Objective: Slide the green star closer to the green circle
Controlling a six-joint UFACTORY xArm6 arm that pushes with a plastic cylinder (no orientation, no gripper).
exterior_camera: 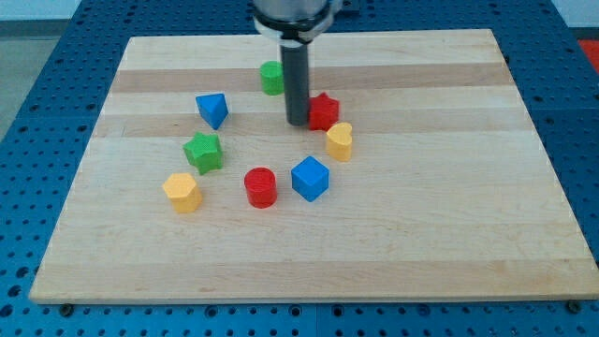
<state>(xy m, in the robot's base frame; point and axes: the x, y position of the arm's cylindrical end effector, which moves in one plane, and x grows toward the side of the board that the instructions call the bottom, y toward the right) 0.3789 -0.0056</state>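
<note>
The green star (203,152) lies left of the board's middle. The green circle (271,77) sits near the view's top centre, partly hidden behind the rod. My tip (297,123) rests on the board just left of the red star (324,110), below and right of the green circle, and well to the right of the green star.
A blue triangle (212,109) lies above the green star. A yellow hexagon (182,192), a red cylinder (260,187), a blue cube (310,178) and a yellow heart (340,141) ring the middle. The wooden board (449,234) sits on a blue pegboard.
</note>
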